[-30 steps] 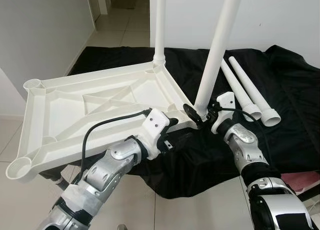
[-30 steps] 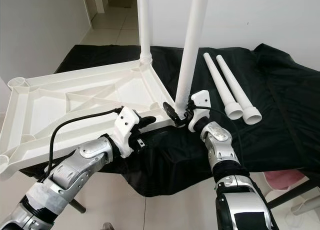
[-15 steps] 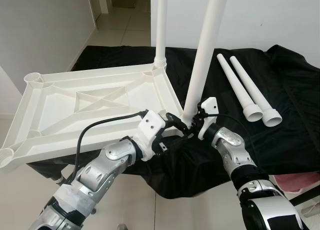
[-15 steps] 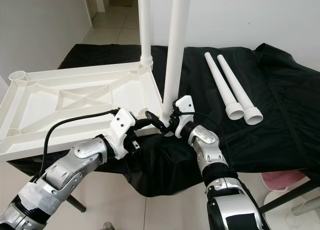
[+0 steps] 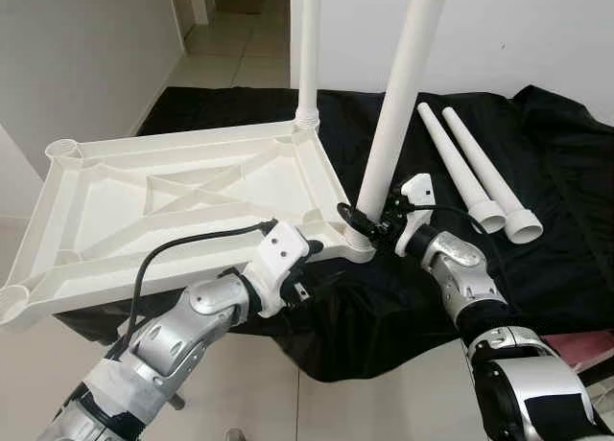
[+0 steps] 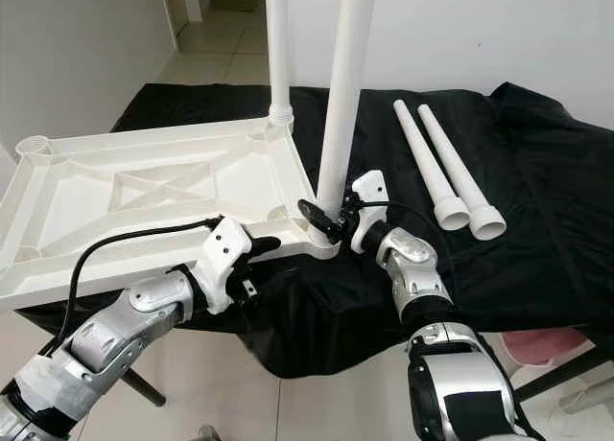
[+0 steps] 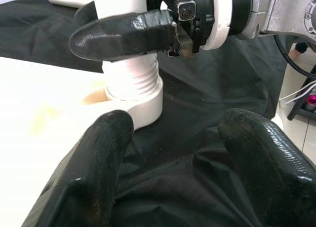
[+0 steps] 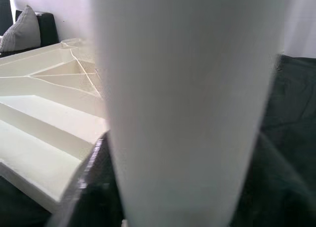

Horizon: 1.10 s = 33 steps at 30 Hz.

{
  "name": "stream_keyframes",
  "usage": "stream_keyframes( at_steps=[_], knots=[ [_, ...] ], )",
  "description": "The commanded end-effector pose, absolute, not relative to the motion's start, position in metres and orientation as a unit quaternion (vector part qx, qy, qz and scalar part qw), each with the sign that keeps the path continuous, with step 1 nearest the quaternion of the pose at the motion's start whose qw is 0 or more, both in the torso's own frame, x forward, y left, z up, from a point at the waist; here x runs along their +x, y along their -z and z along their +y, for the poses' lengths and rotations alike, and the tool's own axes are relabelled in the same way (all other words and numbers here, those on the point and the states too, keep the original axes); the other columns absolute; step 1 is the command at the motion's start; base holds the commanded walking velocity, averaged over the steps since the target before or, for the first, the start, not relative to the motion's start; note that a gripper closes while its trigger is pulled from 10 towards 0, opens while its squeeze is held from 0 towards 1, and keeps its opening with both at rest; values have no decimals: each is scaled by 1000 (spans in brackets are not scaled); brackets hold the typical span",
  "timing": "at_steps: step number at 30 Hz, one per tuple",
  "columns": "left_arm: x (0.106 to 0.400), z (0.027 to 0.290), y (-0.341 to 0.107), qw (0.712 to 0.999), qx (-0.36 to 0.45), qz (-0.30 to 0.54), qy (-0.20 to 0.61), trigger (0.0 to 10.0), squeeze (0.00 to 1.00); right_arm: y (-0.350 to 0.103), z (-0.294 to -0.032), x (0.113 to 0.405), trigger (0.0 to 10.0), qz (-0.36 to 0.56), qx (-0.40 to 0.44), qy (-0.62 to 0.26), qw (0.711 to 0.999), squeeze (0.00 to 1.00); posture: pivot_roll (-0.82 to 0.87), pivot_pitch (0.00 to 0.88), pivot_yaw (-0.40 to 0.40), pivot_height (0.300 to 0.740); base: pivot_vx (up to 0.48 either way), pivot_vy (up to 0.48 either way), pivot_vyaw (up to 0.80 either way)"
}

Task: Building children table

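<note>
The white tabletop (image 5: 182, 197) lies upside down, partly on a black cloth. One white leg (image 5: 309, 48) stands in its far right corner. A second leg (image 5: 395, 105) stands, leaning slightly, in the near right corner socket (image 7: 133, 96). My right gripper (image 5: 365, 220) is shut on this leg just above its threaded base; one of its fingers (image 7: 123, 34) crosses the leg. My left gripper (image 5: 302, 259) is open at the near rim beside that corner, with only black cloth between its fingers (image 7: 94, 163). Two loose legs (image 5: 475, 173) lie on the cloth at right.
The black cloth (image 5: 556, 192) covers a low surface and hangs over its front edge. The tabletop's left end (image 5: 38, 307) overhangs tiled floor. A white wall (image 5: 86, 58) stands at left, with a doorway behind. Something pink (image 5: 576, 350) lies at lower right.
The tabletop, tilted up at its near right corner a second ago, now lies flatter. The right gripper kept hold of the leg, whose lean shifted. The left gripper stayed beside the corner.
</note>
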<state>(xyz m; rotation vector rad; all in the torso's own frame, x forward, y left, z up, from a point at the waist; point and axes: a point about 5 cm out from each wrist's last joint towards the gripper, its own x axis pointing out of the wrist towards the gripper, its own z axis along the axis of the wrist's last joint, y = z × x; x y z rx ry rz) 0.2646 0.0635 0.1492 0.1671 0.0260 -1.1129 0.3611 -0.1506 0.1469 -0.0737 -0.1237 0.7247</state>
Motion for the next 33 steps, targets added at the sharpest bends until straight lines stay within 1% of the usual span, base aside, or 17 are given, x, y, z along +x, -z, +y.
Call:
stream_keyframes(
  at_steps=[1,3,4,5,6,7,12,14,17,19,23,25,26,27,28,29,33],
  knots=[
    [253,62,-148,775,86,21,626,10000,0,-148,-153,363,0,-60,-38,-349,935,0,7,33,-7,740,0,0,0],
    [254,61,-148,782,85,13,617,10000,0,-147,-155,361,0,-58,-35,-346,936,0,5,35,-15,740,0,0,0],
    [253,59,-148,785,85,10,614,10000,0,-145,-156,360,1725,-56,-31,-340,938,0,5,38,-22,740,0,0,0],
    [253,59,-148,785,85,10,614,10000,0,-145,-156,360,1725,-56,-31,-340,938,0,5,38,-22,740,0,0,0],
    [253,59,-147,787,85,8,612,10000,0,-143,-157,359,4627,-55,-28,-336,940,0,5,38,-22,740,0,0,0],
    [253,58,-147,789,83,7,609,10000,0,-141,-157,358,10000,-53,-16,-326,944,0,6,37,-34,740,0,0,0],
    [251,57,-146,793,79,7,605,10000,0,-137,-155,356,10000,-50,0,-297,953,0,6,37,-36,740,0,0,0],
    [253,55,-148,803,70,-5,591,10000,0,-135,-152,353,10000,-43,16,-240,970,0,-1,27,-41,740,0,0,0],
    [258,53,-153,813,67,-19,579,10000,0,-137,-146,348,10000,-50,49,-179,981,0,-4,23,-43,740,0,0,0],
    [258,53,-153,813,67,-19,579,10000,0,-137,-146,348,10000,-50,49,-179,981,0,-4,23,-43,740,0,0,0],
    [262,52,-154,817,77,-22,571,10000,0,-136,-141,342,10000,-52,60,-128,989,0,-14,15,-37,740,0,0,0],
    [267,54,-151,824,95,-23,557,10000,0,-132,-134,331,10000,-55,62,-40,996,0,-17,8,-25,740,0,0,0],
    [267,54,-151,824,95,-23,557,10000,0,-132,-134,331,10000,-55,62,-40,996,0,-17,8,-25,740,0,0,0],
    [268,55,-150,826,97,-23,555,10000,0,-131,-130,325,10000,-60,69,13,996,0,-18,9,-21,740,0,0,0],
    [268,55,-150,826,97,-23,555,10000,0,-131,-130,325,10000,-60,69,13,996,0,-18,9,-21,740,0,0,0],
    [268,55,-151,828,98,-23,552,10000,0,-132,-125,319,10000,-67,76,62,993,0,-21,11,-12,740,0,0,0],
    [268,55,-150,830,95,-21,550,10000,0,-136,-123,319,10000,-74,77,49,993,0,-30,19,-4,740,0,0,0]
  ],
)
